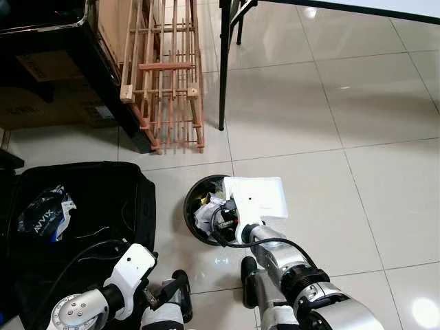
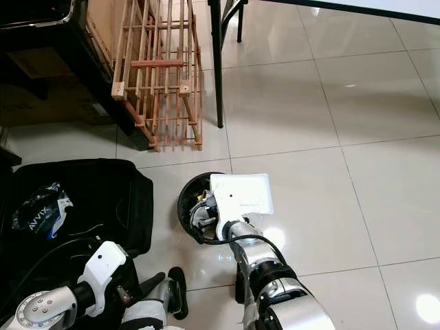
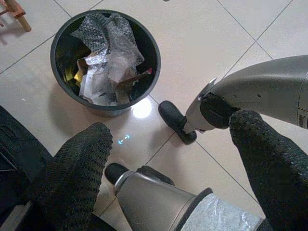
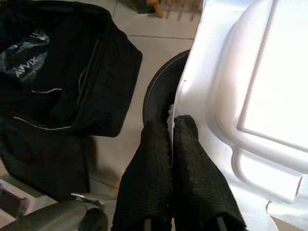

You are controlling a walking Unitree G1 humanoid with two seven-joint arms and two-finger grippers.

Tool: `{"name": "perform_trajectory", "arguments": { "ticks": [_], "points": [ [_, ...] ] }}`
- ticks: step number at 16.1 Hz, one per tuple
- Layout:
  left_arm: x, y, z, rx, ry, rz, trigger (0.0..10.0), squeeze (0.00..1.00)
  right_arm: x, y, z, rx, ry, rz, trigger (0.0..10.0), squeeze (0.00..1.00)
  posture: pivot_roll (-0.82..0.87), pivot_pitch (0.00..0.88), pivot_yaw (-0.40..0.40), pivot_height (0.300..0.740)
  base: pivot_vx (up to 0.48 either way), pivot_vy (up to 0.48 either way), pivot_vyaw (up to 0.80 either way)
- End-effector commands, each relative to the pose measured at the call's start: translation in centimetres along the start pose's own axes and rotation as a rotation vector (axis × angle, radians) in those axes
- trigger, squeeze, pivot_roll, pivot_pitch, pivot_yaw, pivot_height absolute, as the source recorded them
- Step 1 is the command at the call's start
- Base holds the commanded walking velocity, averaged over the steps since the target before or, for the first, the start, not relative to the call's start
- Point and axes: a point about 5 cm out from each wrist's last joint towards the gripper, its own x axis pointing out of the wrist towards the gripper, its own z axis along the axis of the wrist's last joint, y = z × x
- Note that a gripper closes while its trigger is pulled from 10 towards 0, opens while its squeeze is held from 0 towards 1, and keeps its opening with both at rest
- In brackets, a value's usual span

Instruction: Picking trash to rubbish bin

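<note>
A round black rubbish bin (image 1: 191,214) stands on the tiled floor, stuffed with crumpled plastic and paper (image 3: 108,57). My right gripper (image 4: 172,126) is shut on the edge of a white plastic tray lid (image 1: 258,196) and holds it tilted over the bin's right rim. In the right wrist view the lid (image 4: 250,96) rises beside the two black fingers (image 4: 192,163). My left gripper (image 3: 168,144) hangs low, open and empty, its fingers (image 3: 77,168) apart above my own legs, short of the bin.
An open black suitcase (image 1: 130,199) lies on the floor to the left with a dark plastic packet (image 1: 45,210) inside. A wooden rack (image 1: 168,75) leans against dark furniture behind. A black table leg (image 1: 224,65) stands beyond the bin. Bare tiles stretch to the right.
</note>
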Motion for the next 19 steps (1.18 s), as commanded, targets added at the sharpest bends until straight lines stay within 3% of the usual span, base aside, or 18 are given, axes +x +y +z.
{"name": "perform_trajectory", "arguments": {
  "ticks": [1,5,13,19],
  "points": [
    [-0.2,-0.5,-1.3,-0.017,0.054,-0.007,10.0,0.00,0.4,2.6,-1.2,0.063,0.035,0.084,10.0,0.00,0.20,0.390,0.017,0.740,0.000,0.000,0.00],
    [-0.1,-0.4,-1.3,-0.015,0.056,-0.006,10.0,0.00,0.5,4.6,-1.6,0.067,0.048,0.187,10.0,0.00,0.20,0.389,0.016,0.740,0.000,0.000,0.00],
    [-0.2,-0.4,-1.3,-0.006,0.062,-0.002,10.0,0.00,1.0,7.0,0.3,0.284,-0.039,0.284,10.0,0.00,0.21,0.392,0.018,0.740,0.000,0.000,0.00],
    [-0.5,-0.4,-1.4,-0.006,0.068,0.004,10.0,0.00,0.9,7.8,-1.3,0.236,0.035,0.257,10.0,0.00,0.23,0.404,0.021,0.740,0.000,0.000,0.00]
  ]
}}
